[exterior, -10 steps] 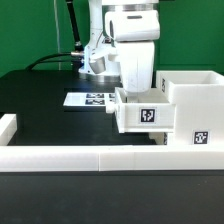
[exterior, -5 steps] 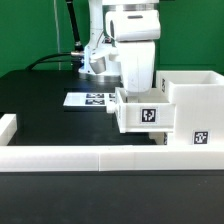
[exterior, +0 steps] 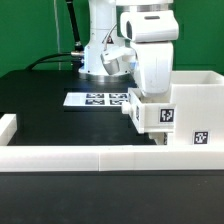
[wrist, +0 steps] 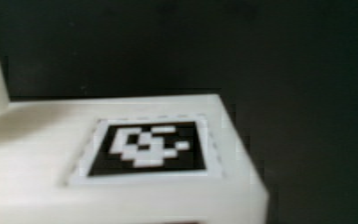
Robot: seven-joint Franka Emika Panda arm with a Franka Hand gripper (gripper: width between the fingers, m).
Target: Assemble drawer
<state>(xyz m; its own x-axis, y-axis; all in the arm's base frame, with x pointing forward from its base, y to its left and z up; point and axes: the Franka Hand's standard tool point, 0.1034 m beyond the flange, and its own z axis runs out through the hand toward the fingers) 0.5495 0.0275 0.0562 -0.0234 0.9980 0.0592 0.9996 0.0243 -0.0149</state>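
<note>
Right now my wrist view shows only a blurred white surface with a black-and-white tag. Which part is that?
Observer: Most likely the small tray. The end effector is directly over it, but its fingertips are hidden, so I cannot tell if it is open or shut.
Operator: What stands next to it?
Observer: The large case is right beside it, on the exterior view's right. They touch.
Operator: Anything else on the table?
Observer: The marker board lies flat behind the tray, toward the exterior view's left.
</note>
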